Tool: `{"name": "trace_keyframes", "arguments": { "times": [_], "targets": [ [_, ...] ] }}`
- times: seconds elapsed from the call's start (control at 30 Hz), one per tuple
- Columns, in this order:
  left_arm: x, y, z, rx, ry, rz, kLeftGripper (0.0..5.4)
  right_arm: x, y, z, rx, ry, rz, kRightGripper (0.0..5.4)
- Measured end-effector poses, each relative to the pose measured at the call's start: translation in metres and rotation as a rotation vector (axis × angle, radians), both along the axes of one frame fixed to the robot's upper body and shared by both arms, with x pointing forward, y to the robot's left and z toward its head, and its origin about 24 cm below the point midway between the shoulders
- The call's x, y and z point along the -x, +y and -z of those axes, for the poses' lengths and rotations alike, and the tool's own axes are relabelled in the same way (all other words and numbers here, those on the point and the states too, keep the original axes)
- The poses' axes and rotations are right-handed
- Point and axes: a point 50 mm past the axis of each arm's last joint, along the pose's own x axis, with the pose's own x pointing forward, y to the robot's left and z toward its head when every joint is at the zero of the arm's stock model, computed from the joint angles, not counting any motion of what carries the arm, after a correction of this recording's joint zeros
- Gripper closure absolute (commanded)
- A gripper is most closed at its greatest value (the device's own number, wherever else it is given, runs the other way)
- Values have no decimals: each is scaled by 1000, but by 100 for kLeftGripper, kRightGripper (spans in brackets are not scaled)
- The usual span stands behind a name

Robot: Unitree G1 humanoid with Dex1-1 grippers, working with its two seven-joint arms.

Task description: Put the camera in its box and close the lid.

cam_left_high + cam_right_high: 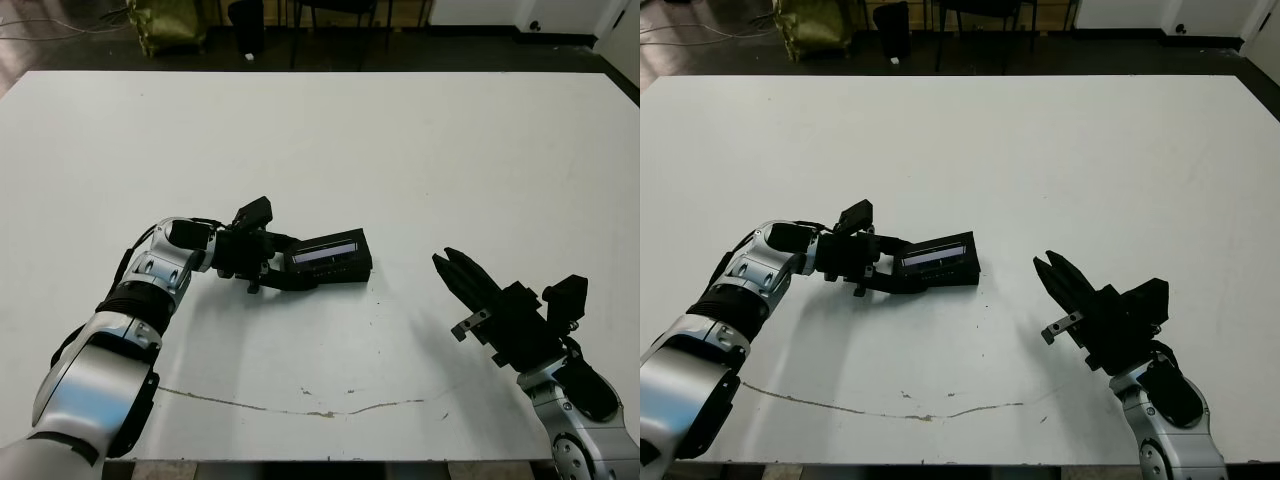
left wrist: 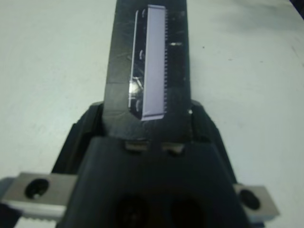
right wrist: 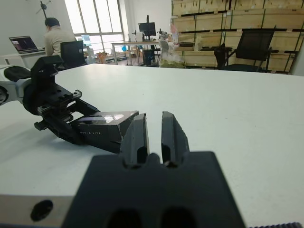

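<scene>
Your left hand (image 1: 283, 268) is pinching the near end of the box (image 1: 330, 256), which sits flat on the desk (image 1: 400, 150) straight ahead of it; press down evenly before letting go, and keep the right hand (image 1: 447, 266), fingers pressed together, well clear.

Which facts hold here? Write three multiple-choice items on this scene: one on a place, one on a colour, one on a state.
1. Where is the black rectangular box on the white table?
A. At the left claw
B. At the table's far edge
C. Under the right claw

2. What colour is the box's glossy strip?
A. Red
B. Bluish-grey
C. Green

3. What is the right claw doing?
A. Gripping the box
B. Spread wide open
C. Holding nothing

Answers:
1 A: the left claw's fingers clasp one end.
2 B: the left wrist view shows it pale bluish-grey.
3 C: its fingers are nearly together, away from the box.
</scene>
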Motion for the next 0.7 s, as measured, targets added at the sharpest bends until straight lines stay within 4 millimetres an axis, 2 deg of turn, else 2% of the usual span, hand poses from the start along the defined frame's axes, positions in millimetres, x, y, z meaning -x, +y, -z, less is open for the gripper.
{"name": "trace_keyframes", "arguments": {
  "times": [0.7],
  "targets": [
    [-10, -20, -15, -164, -37, 111, 303, -1, -2, 3, -8, 20, -23, 540]
  ]
}}
